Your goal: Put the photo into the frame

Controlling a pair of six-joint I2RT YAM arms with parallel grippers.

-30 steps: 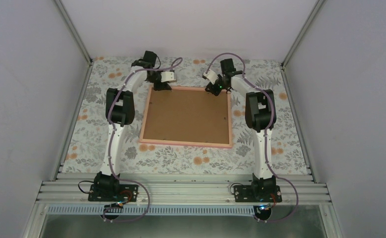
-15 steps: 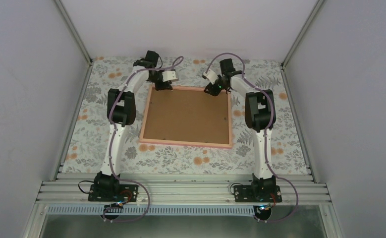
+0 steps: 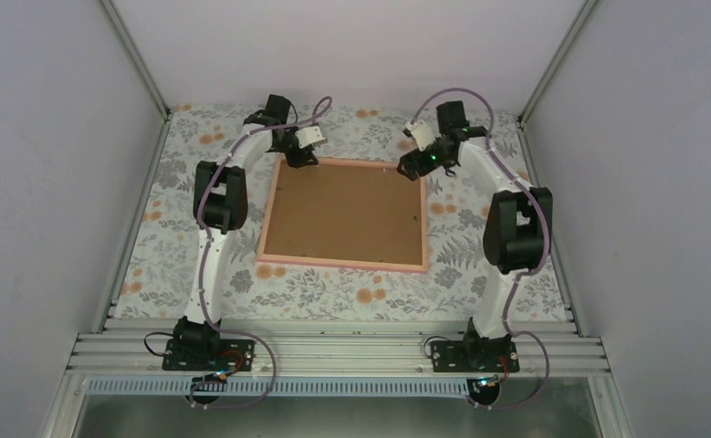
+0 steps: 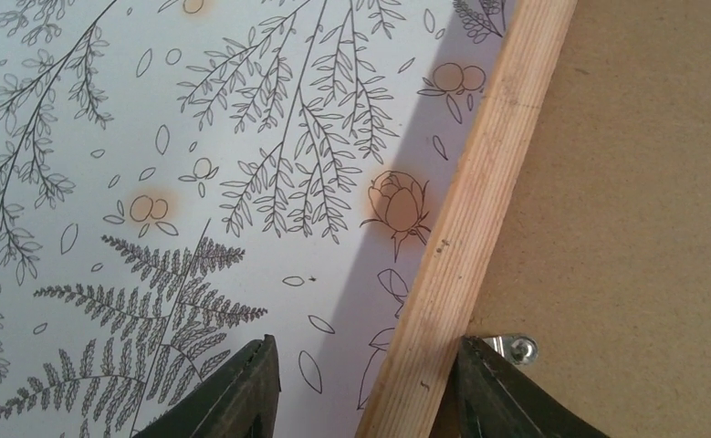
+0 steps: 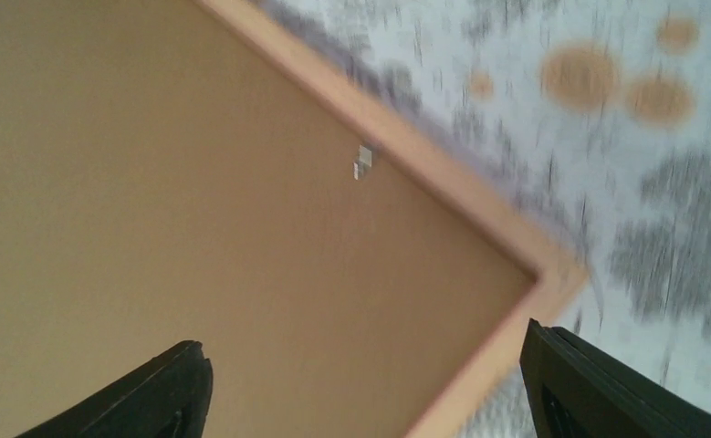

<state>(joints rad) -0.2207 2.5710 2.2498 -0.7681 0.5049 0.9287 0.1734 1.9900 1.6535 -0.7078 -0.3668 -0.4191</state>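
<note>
Top external view shows the frame point(image 3: 342, 264) lying flat in the middle of the flowery worktop point(image 3: 333, 297), back side up. A brown board point(image 3: 344, 212) fills its inside. The left tool point(image 3: 300, 158) is at the far left corner of the frame. The right tool point(image 3: 411, 169) is at the far right corner.

Left wrist view looks down on the frame's pale wooden edge. The left tool is spread, and the edge runs between its 2 fingers. 1 finger point(image 4: 233, 401) is over the flowery worktop, a little way off the edge. The other finger point(image 4: 497, 397) is over the brown board, just beside the edge and next to a small metal clip point(image 4: 518, 348). It pinches nothing.

Right wrist view is blurry. The right tool is spread wide above the frame's corner. 1 finger point(image 5: 164, 392) is over the brown board and the other point(image 5: 607, 388) is over the worktop, past the corner. It holds nothing. Another metal clip point(image 5: 363, 162) sits on the board by the edge.
</note>
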